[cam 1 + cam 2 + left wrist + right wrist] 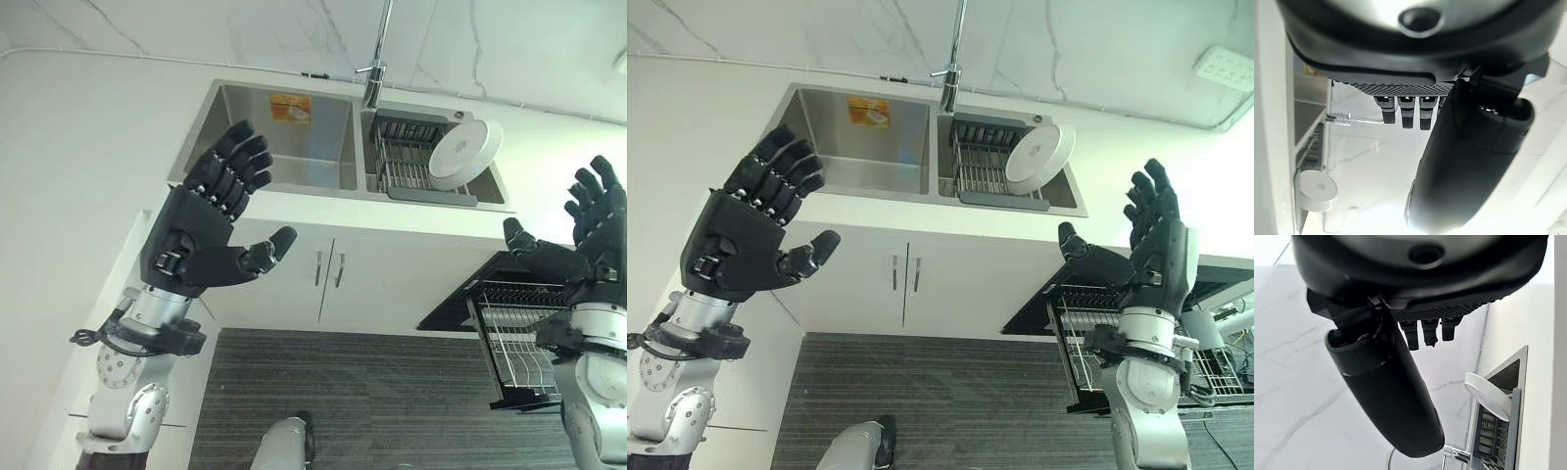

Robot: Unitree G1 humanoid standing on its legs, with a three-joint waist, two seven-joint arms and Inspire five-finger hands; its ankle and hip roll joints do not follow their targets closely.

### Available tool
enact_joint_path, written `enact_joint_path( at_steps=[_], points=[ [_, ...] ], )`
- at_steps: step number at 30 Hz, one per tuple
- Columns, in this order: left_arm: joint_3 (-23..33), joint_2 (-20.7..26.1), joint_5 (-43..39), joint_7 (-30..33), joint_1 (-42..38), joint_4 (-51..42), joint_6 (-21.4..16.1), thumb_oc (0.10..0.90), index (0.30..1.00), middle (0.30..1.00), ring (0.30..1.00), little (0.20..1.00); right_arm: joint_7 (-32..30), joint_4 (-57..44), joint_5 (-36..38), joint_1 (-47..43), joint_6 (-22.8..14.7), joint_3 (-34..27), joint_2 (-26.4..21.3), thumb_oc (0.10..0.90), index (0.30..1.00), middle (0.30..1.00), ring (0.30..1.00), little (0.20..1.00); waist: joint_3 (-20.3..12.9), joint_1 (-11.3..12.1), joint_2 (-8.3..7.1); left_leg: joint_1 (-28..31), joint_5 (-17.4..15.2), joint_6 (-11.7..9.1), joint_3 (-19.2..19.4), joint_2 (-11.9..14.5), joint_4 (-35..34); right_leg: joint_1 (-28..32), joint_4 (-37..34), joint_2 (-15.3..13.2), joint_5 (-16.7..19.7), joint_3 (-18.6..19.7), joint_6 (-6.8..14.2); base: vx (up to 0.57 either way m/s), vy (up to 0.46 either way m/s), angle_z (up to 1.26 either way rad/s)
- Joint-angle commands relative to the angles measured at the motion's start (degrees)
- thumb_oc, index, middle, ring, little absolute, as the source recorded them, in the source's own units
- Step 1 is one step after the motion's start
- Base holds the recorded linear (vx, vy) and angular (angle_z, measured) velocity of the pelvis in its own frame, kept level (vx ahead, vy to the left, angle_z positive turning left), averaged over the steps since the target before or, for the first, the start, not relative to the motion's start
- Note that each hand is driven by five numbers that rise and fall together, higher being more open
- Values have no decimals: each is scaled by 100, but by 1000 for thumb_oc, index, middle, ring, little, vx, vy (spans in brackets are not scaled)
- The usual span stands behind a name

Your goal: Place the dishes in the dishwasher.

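White countertop surrounds a steel double sink bearing an unreadable orange sticker. A round white plate leans on the wire rack. Left hand and right hand hover spread, empty, the right one above the dishwasher's pulled-out wire basket.

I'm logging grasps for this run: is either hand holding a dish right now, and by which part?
Nothing is held. The left hand and right hand are both open in the air; the white plate leans in the sink rack.
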Motion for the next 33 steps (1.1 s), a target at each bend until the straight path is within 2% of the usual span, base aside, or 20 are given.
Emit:
enact_joint_path(
  at_steps=[1,2,3,4,5,6,7,9,12,15,18,23,24,29,31,33],
  points=[
    [69,-58,382,-57,-366,-939,-436,800,900,900,900,900,-76,-454,-187,-325,-471,-162,-475,800,900,900,900,900,-252,-93,383,582,-294,-288,-752,-27,-767,-413,1719,506,127,-299,-185,128,179,-22],
    [70,-80,486,-18,-356,-936,-459,800,900,900,900,900,-9,-421,-206,-349,-485,-111,-456,800,900,900,900,900,-210,-133,399,648,-320,-287,-669,-7,-767,-641,1885,475,66,-266,-256,132,105,-28],
    [49,-27,608,133,-375,-928,-510,800,900,900,900,900,77,-366,-151,-363,-555,-69,-504,800,900,900,900,900,-163,-180,380,701,-320,-316,-513,21,-767,-789,1565,510,-125,-337,-364,165,-7,-29],
    [16,42,587,212,-435,-921,-485,800,900,900,900,900,105,-315,-120,-390,-578,-52,-560,800,900,900,900,900,-140,-191,342,744,-356,-355,-444,30,-767,-750,912,577,-266,-386,-384,131,-110,-37],
    [-11,103,557,264,-501,-911,-465,800,900,900,900,900,118,-288,-88,-406,-612,-56,-601,800,900,900,900,900,-108,-230,332,731,-325,-380,-398,65,-767,-790,330,610,-206,-448,-397,110,-200,-50],
    [-26,200,545,327,-582,-875,-474,800,900,900,900,900,182,-225,-13,-401,-707,-91,-650,800,900,900,900,900,-42,-277,302,765,-341,-411,-328,104,-767,-916,40,553,-201,-475,-364,54,-227,-56],
    [-30,242,563,354,-604,-861,-492,800,900,900,900,900,235,-210,53,-376,-766,-119,-688,800,900,900,900,900,30,-328,244,816,-367,-436,-273,95,-767,-1191,40,412,-213,-436,-301,86,-225,-35],
    [-79,302,707,466,-639,-856,-506,800,900,900,900,900,387,-213,238,-350,-865,-169,-720,800,900,900,900,900,123,-427,162,919,-429,-455,-165,99,-767,-1770,40,180,-34,-178,-142,180,-254,4],
    [-15,333,718,433,-413,-952,-515,800,900,900,900,900,599,-440,357,-128,-719,-203,-772,800,900,900,900,900,175,-491,98,1173,-655,-363,-162,45,-767,-2209,40,17,97,69,-18,340,-365,-3],
    [-32,365,610,346,-330,-980,-527,800,900,900,900,900,522,-522,417,-74,-687,-178,-827,800,900,900,900,900,86,-515,42,1286,-772,-363,-73,125,-767,-2083,40,47,104,18,7,296,-391,34],
    [-148,306,593,349,-345,-1021,-548,800,900,900,900,900,489,-521,298,-218,-557,-61,-855,800,900,900,900,900,-34,-525,0,1527,-913,-430,55,291,-767,-1823,40,19,124,-229,-9,267,-347,28],
    [-210,184,573,498,-350,-1139,-471,800,900,900,900,900,497,-610,325,-318,-344,-111,-1043,800,900,900,900,900,-296,-694,84,1882,-1006,-639,191,629,-767,-1749,40,190,-134,-342,-144,215,-249,15],
    [-221,164,572,524,-355,-1126,-461,800,900,900,900,900,498,-613,372,-326,-302,-136,-1083,800,900,900,900,900,-333,-719,144,1938,-1051,-680,198,703,-767,-1686,40,276,-218,-339,-163,214,-247,33],
    [-158,9,586,437,-186,-1165,-499,800,900,900,900,900,780,-741,568,-265,-161,-292,-1161,800,900,900,900,900,-517,-748,225,2005,-1004,-762,68,656,-767,-1631,40,534,-396,-167,-342,164,-194,13],
    [-230,-93,658,440,-201,-1142,-520,800,900,900,900,900,969,-748,575,-365,-156,-192,-1220,800,900,900,900,900,-567,-691,215,2078,-823,-763,-76,451,-767,-1620,40,618,-445,-115,-457,139,-183,-2],
    [-292,-149,721,424,-254,-1126,-510,800,900,900,900,900,951,-741,603,-410,-231,-145,-1220,800,900,900,900,900,-584,-672,212,2064,-737,-744,-19,376,-767,-1570,40,639,-496,-174,-498,63,-78,-12]
  ],
)
